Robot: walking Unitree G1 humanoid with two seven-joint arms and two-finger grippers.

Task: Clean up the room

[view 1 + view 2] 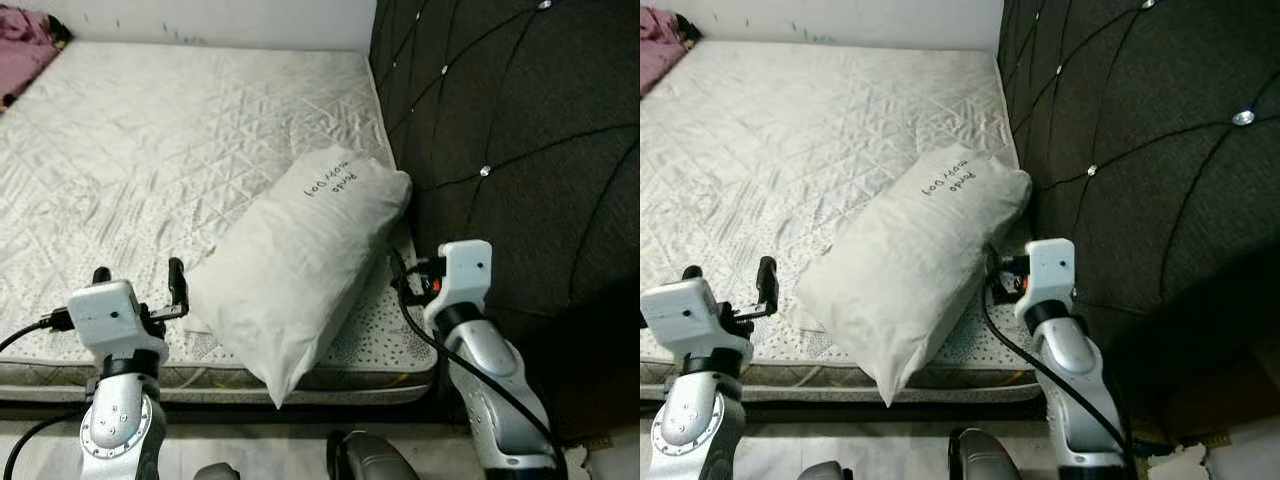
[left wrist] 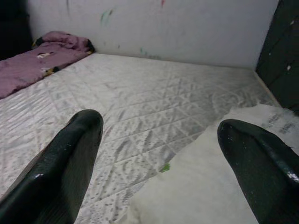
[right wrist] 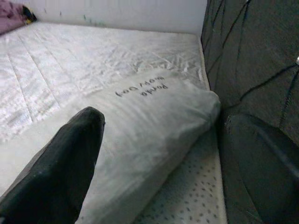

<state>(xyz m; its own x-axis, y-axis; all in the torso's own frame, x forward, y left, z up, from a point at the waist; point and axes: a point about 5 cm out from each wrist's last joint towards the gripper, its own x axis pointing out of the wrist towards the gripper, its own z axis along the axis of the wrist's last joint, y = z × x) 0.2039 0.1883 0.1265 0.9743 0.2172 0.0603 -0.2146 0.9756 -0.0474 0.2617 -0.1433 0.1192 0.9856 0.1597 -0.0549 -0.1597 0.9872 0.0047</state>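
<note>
Left eye view shows a white pillow point(image 1: 300, 270) lying diagonally on the near right corner of the bare quilted mattress point(image 1: 150, 140), one end against the dark tufted headboard point(image 1: 520, 130), handwriting on its upper end. The left gripper point(image 1: 138, 283) hovers just beside the pillow's left edge, fingers spread. The right gripper point(image 3: 159, 163) sits at the pillow's right side, fingers spread. A purple blanket point(image 2: 32, 58) lies at the mattress's far left corner.

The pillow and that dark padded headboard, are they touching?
Yes. In the left eye view the pillow has its top corner right against the headboard.
</note>
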